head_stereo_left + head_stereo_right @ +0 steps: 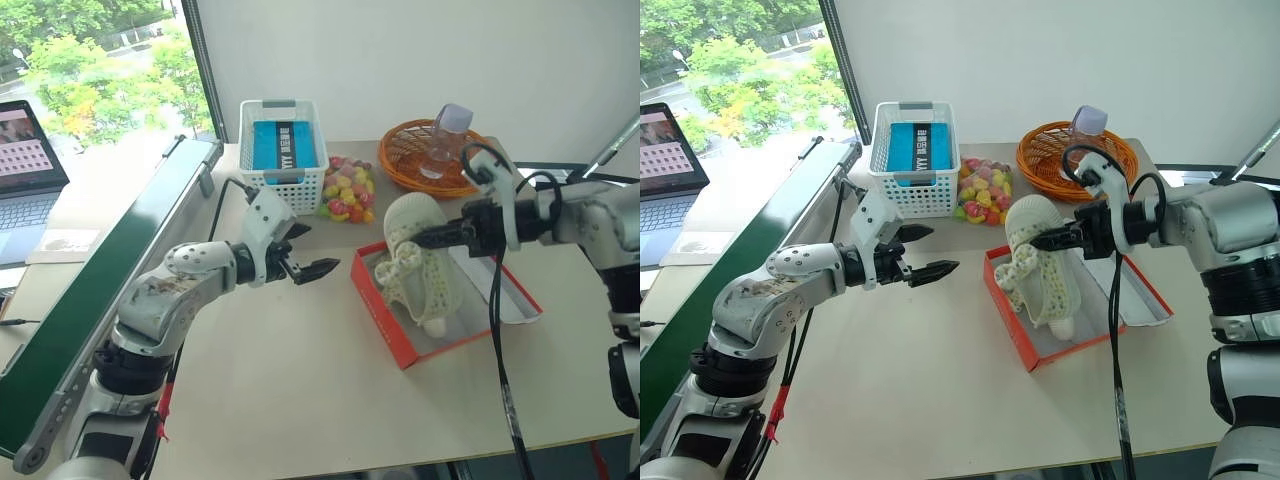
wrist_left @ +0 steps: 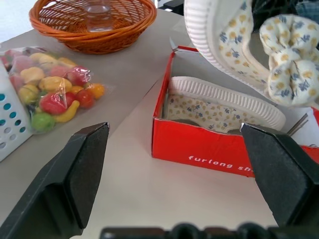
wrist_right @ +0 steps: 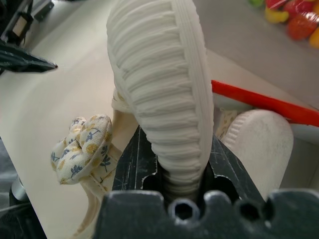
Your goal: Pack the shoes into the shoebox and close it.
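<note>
The shoebox [image 1: 385, 322] is red and stands open at the middle right of the table, with its lid [image 1: 515, 300] lying flat on the right side. One cream dotted shoe [image 2: 219, 102] lies inside it on its side. The second shoe [image 1: 410, 225] hangs tilted over the box, open top [image 3: 159, 89] up. My right gripper [image 1: 420, 240] is shut on that shoe's heel end. My left gripper [image 1: 318, 250] stands open a short way left of the box, holding nothing; its fingers [image 2: 84, 164] frame the box's near wall.
A bag of colourful toy fruit [image 1: 347, 190] lies behind the box. A white mesh basket [image 1: 283, 150] and an orange wicker basket [image 1: 430, 160] with a clear bottle [image 1: 447, 135] stand at the back. A green rail [image 1: 100, 300] and a laptop [image 1: 25, 170] are at the left.
</note>
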### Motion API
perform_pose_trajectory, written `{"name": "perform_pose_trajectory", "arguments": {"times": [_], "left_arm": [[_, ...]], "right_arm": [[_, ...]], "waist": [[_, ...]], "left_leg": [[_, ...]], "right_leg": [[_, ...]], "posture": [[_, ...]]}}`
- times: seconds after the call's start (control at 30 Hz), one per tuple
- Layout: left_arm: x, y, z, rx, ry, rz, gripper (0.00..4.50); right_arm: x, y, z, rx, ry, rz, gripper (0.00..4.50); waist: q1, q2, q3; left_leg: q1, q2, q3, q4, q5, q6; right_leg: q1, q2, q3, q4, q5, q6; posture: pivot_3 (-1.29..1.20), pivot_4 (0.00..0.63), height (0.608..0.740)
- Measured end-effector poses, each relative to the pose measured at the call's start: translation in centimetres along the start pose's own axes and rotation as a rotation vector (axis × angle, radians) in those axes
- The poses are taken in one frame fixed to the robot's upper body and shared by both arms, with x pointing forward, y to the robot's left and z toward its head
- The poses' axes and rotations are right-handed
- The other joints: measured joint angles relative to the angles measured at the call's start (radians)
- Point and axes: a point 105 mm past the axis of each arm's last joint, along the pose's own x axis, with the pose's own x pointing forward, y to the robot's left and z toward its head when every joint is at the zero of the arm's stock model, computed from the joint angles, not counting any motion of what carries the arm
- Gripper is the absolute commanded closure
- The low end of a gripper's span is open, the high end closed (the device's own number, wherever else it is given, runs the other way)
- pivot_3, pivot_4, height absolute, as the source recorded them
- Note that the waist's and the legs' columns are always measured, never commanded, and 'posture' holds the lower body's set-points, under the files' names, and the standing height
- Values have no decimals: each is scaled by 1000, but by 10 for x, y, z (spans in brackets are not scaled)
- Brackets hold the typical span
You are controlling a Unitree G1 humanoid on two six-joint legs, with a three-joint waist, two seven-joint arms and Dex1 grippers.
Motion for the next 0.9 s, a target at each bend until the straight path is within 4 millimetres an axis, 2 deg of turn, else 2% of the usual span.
{"name": "perform_pose_trajectory", "arguments": {"times": [0.27, 0.43, 0.67, 0.77, 0.9], "left_arm": [[-2, -6, -1, 6, -8, 1, 0], [-8, -11, -4, 25, 12, -34, 0], [-12, -14, -5, 40, 30, -76, 0], [-11, -17, -6, 40, 34, -96, 0], [-9, -18, -7, 46, 43, -110, 0]], "right_arm": [[25, -22, -35, 90, 87, 32, 4069], [35, -27, -40, 66, 133, 33, 4069], [44, -35, -52, -173, 285, -50, 4069], [43, -32, -68, -337, 392, -94, 4069], [42, -26, -87, -439, 469, -136, 4069]], "waist": [[-1, 0, 0], [-2, 0, 0], [24, 0, 0], [50, -1, -2], [69, -8, -7]], "left_leg": [[0, 0, 0, 2, 0, 0], [1, 0, 0, 3, 0, 0], [5, 0, 0, 4, 0, 0], [6, -1, 0, 4, 0, 0], [11, -2, -2, 5, -1, 0]], "right_leg": [[0, 0, 0, 2, 0, 0], [0, 1, 0, 2, 0, 0], [5, 0, 0, 2, 0, 1], [7, -1, -1, 1, -1, 2], [16, -2, -1, -3, -7, -4]], "posture": [[0, 150, 740], [0, 150, 740], [0, 150, 740], [0, 150, 740], [0, 150, 740]]}}
